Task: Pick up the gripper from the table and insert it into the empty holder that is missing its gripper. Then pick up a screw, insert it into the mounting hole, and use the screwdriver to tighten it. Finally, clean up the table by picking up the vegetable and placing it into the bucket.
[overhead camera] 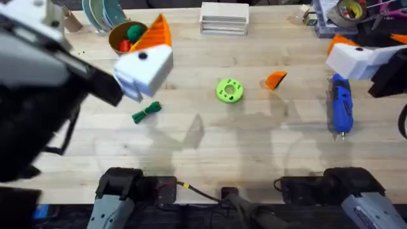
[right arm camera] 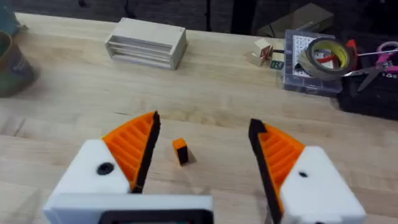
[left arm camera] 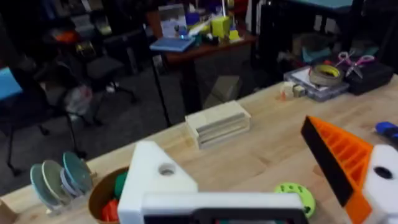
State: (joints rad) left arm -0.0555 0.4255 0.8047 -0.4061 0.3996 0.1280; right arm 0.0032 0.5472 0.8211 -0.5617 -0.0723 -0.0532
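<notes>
The loose orange gripper (overhead camera: pixel 275 80) lies mid-table; it also appears small between my right fingers (right arm camera: pixel 180 151). My left gripper (overhead camera: pixel 166 51) hangs high over the bucket (overhead camera: pixel 124 35), open. Its empty holder (left arm camera: pixel 155 180) is a bare white block with a hole. The other finger carries an orange pad (left arm camera: pixel 336 162). My right gripper (right arm camera: pixel 204 122) is open above the table's right side, with orange pads on both fingers. The blue screwdriver (overhead camera: pixel 341 105) lies below it. The dark green vegetable (overhead camera: pixel 147 112) lies left of centre. A screw is out of view.
A lime-green disc with holes (overhead camera: pixel 229 90) sits mid-table. A wooden block (overhead camera: pixel 224 18) stands at the back edge. A box with a tape roll (overhead camera: pixel 348 11) is at the back right. The bucket holds green and red items.
</notes>
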